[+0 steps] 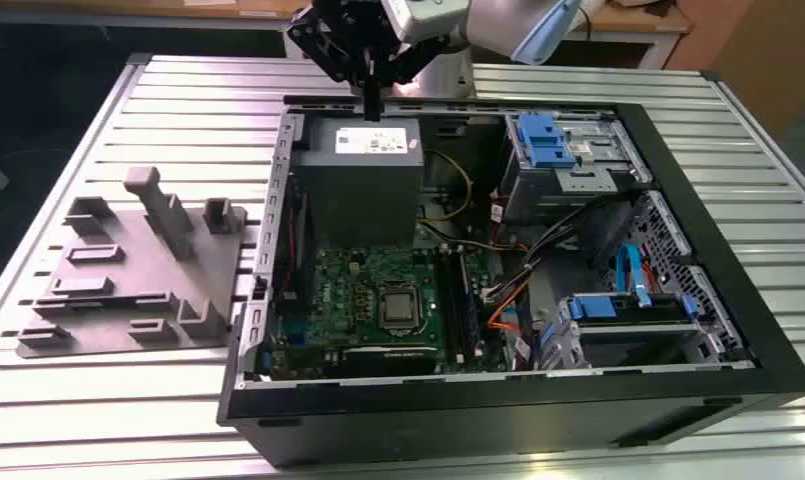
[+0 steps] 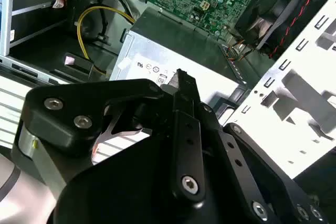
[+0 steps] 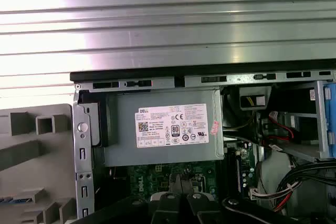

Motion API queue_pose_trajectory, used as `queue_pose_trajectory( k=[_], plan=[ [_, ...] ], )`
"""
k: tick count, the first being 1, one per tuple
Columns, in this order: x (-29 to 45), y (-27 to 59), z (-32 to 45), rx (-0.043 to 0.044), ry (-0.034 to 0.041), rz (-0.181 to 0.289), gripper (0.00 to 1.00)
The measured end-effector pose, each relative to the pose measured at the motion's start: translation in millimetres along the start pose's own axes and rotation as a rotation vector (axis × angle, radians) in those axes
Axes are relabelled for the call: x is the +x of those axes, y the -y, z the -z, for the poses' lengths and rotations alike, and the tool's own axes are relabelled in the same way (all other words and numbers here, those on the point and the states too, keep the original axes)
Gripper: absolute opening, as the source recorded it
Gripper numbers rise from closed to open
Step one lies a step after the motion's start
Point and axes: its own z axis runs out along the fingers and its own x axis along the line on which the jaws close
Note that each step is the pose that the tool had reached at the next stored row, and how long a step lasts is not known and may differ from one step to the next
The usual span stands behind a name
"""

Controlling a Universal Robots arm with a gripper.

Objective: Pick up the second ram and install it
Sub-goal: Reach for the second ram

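In the exterior view my gripper (image 1: 370, 82) hangs above the far end of the open computer case (image 1: 722, 300), over the grey power supply (image 1: 359, 175). It is shut on nothing, and the thin dark stick that hangs straight down is the closed fingers. In the second wrist view nothing sticks out past the black fingers (image 2: 131, 95). The first wrist view shows the fingertips (image 3: 195, 199) closed together over the power supply (image 3: 168, 129). The green motherboard (image 1: 362, 290) with its long black slot rails (image 1: 461, 305) lies nearer the camera.
A grey plastic holder block (image 1: 135, 270) sits on the slatted metal table (image 1: 175, 110) at the exterior view's left. Inside the case are blue drive brackets (image 1: 541, 140), cable bundles (image 1: 509, 300) and a fan (image 2: 273, 9). The case walls stand up around the motherboard.
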Motion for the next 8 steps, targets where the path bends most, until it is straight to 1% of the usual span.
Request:
queue_pose_trajectory(
  k=[8],
  plan=[
    [0.0, 0.0, 0.0, 0.0, 0.0, 0.0, 0.1]
  ],
)
